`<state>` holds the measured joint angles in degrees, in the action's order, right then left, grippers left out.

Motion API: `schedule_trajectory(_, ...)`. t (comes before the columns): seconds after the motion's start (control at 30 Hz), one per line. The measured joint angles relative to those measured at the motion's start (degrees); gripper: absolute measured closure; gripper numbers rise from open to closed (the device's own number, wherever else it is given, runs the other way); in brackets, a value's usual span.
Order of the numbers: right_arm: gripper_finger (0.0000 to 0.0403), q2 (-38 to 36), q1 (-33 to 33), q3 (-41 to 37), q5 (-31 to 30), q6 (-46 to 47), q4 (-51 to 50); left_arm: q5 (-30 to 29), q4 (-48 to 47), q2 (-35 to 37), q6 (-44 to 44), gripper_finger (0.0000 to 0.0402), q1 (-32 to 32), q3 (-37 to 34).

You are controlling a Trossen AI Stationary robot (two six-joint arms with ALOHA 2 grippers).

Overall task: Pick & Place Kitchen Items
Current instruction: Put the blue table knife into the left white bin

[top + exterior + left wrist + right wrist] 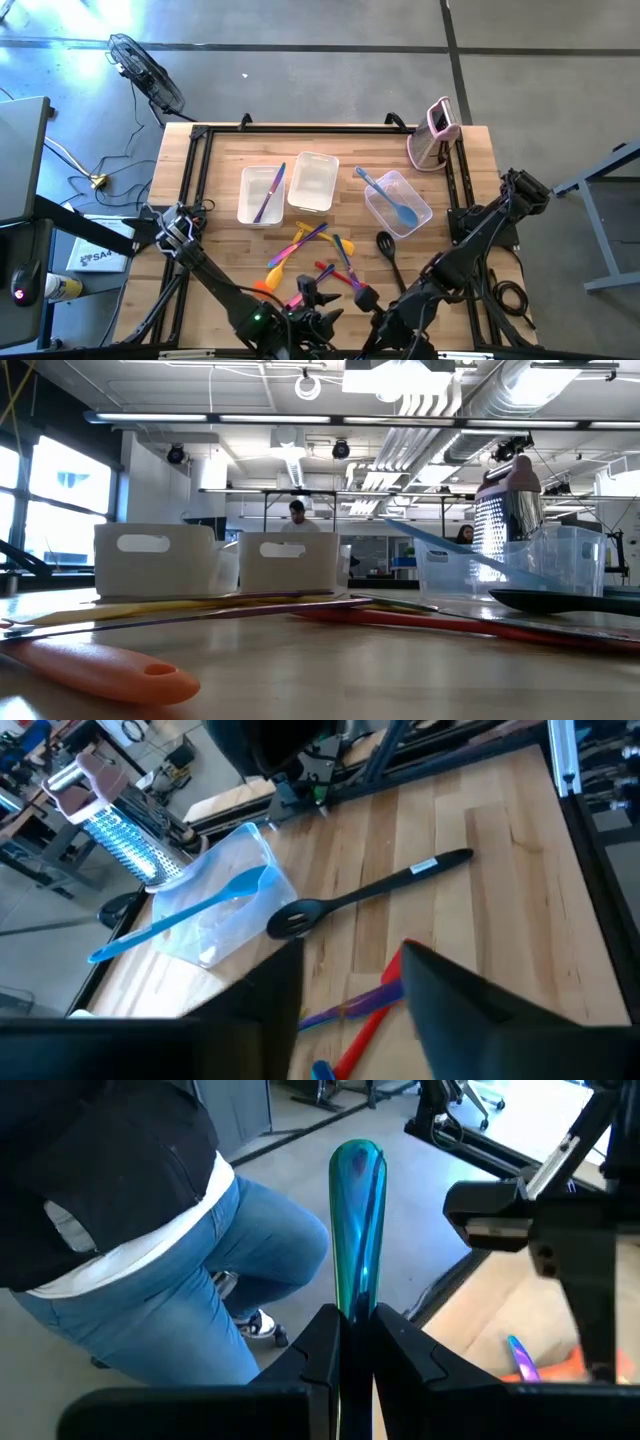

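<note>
From above, two white tubs and a clear one sit mid-table: the left tub [262, 195] holds a purple utensil [269, 193], the middle tub [313, 181] looks empty, and the right tub [398, 203] holds a light blue spatula [388, 198]. A black slotted spoon [390, 256] lies on the table just beside that right tub. Nearer the arms is a loose cluster of utensils [310, 252] in yellow, purple, orange, red and blue, so I judge the sorting barely started: two items binned, most left. A pink-and-white grater [435, 134] stands at the far right corner. The left gripper [318, 296] is over the near edge of the cluster; the right gripper [362, 297] is just beside it.

At table height, an orange handle [100, 668] lies close in front, with yellow and red handles lying flat beyond and the tubs behind (people show in the room further back).

From the left wrist, the left fingers [265, 1010] stand apart with nothing between them, above red and purple handles [365, 1010]; the black spoon lies beyond.

From the right wrist, the right fingers [320, 1350] are clamped on a shiny teal handle [356, 1230] that sticks out towards a person standing beside the table.
</note>
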<state>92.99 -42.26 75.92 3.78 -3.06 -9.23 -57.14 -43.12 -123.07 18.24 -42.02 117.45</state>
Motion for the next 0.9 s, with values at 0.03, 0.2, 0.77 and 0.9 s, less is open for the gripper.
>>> schedule_trajectory(0.03, 0.0373, 0.00, 0.01, 0.00, 1.03, -0.17, 0.83, 0.44, -0.08, 0.00, -0.03, 0.0213, 0.01, 0.00)
schedule_trajectory(0.2, 0.0373, 0.00, 0.31, 0.00, 8.78, -1.81, 6.75, 2.50, 1.31, 0.00, -4.52, 0.0153, 0.02, 0.00)
schedule_trajectory(0.77, 0.0373, -0.04, 0.42, 0.00, 13.32, -10.72, 16.41, 26.97, 26.68, 0.00, -21.92, 0.0132, 2.14, 0.00)
schedule_trajectory(0.9, 0.0373, -0.04, 0.42, 0.00, 13.34, -10.74, 16.52, 28.55, 28.58, 0.00, -24.04, 0.0132, 3.96, 0.00)
